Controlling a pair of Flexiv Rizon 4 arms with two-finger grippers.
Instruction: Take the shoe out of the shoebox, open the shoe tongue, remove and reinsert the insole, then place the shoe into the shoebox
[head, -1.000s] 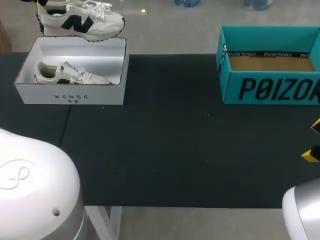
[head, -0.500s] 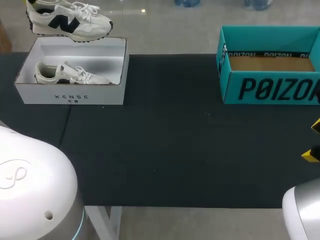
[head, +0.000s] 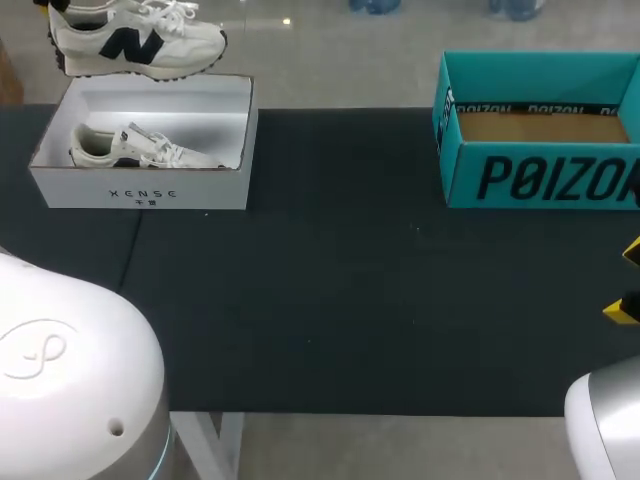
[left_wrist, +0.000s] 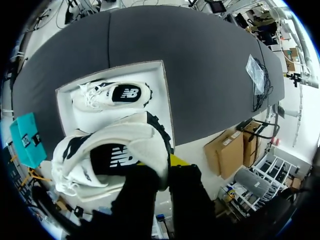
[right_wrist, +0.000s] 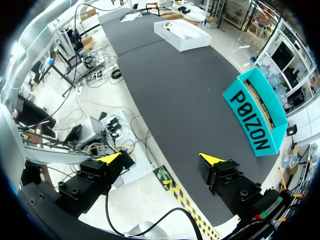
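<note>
Grips shoe (left_wrist: 110, 160) with left gripper (left_wrist: 159, 172) above white shoebox (head: 140, 187) containing second shoe (head: 140, 148); holds right gripper (right_wrist: 161, 159) wide open, empty.

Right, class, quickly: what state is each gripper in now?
Left gripper: shut on the shoe.
Right gripper: open, holding nothing.

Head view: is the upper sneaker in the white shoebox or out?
Out: the sneaker hangs in the air over the shoebox's far rim; a second shoe lies inside.
</note>
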